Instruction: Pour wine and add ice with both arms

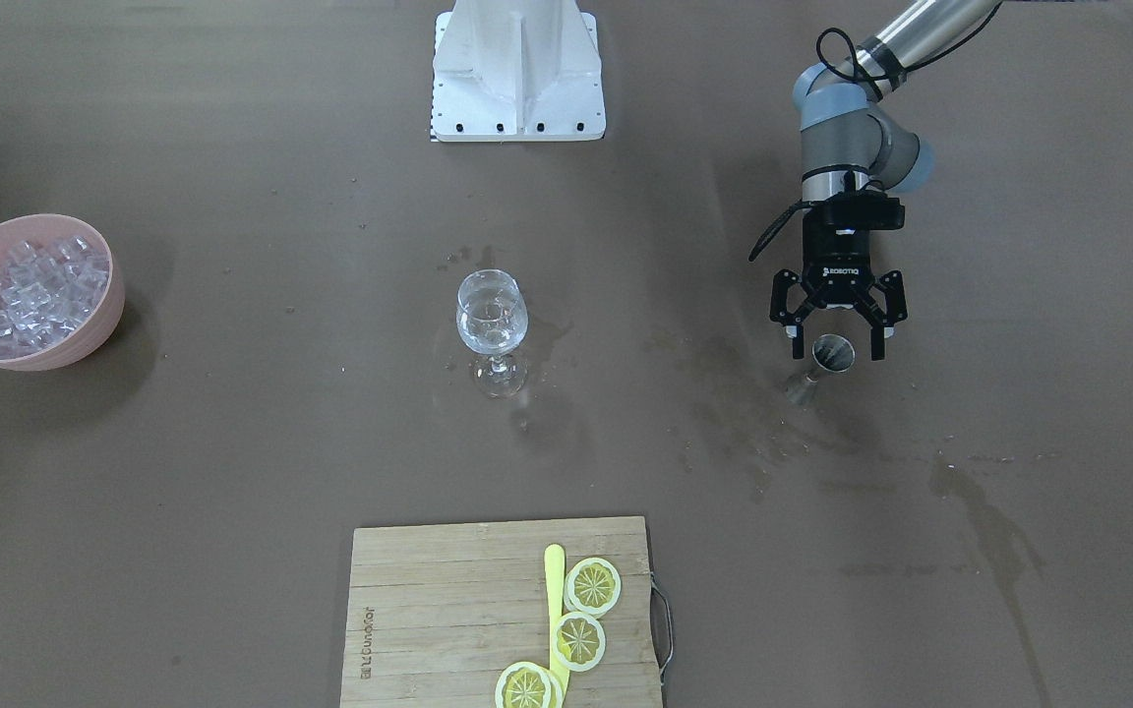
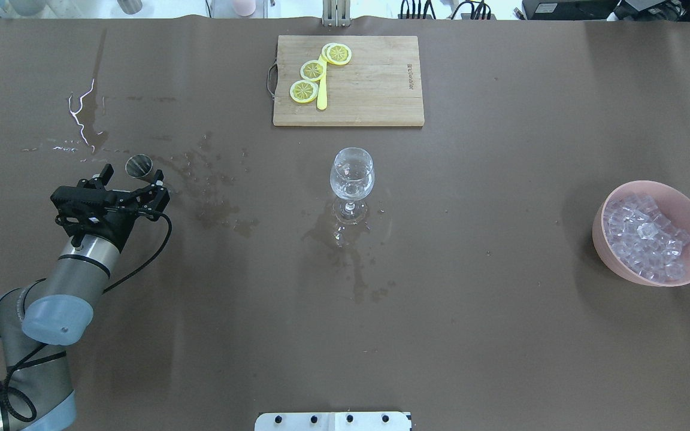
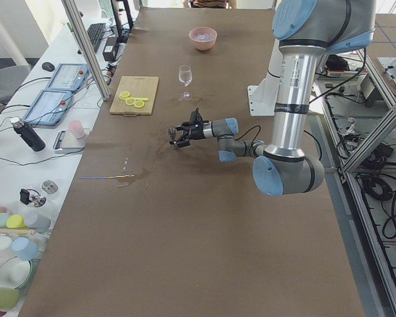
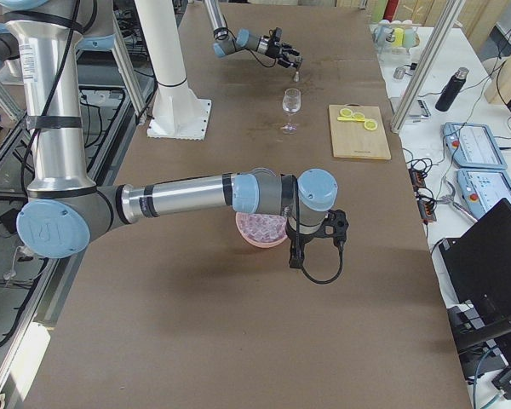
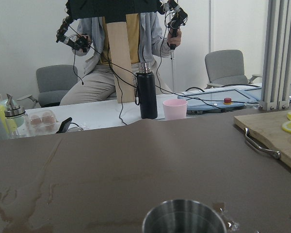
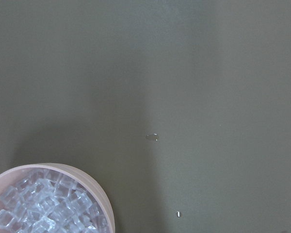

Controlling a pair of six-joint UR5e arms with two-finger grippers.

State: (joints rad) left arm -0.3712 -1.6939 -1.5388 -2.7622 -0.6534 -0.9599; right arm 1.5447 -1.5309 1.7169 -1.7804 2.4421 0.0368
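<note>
The wine glass [image 1: 493,320] stands upright mid-table with a little clear wine in its bowl; it also shows in the overhead view [image 2: 351,173]. A small metal jigger [image 1: 827,359] stands upright on the table. My left gripper [image 1: 835,346] is open, its fingers on either side of the jigger's top without closing on it; overhead they show as the gripper [image 2: 133,173] and the jigger [image 2: 138,166]. The pink bowl [image 1: 85,339] holds the ice [image 1: 30,290]. My right gripper [image 4: 317,247] hangs beside the bowl [image 4: 260,228], seen only in the exterior right view; I cannot tell if it is open.
A wooden cutting board [image 1: 429,610] with three lemon slices [image 1: 592,586] and a yellow knife lies at the far edge from the robot. Wet spill marks [image 2: 219,203] lie between jigger and glass. The white pedestal [image 1: 517,69] stands at the robot's side.
</note>
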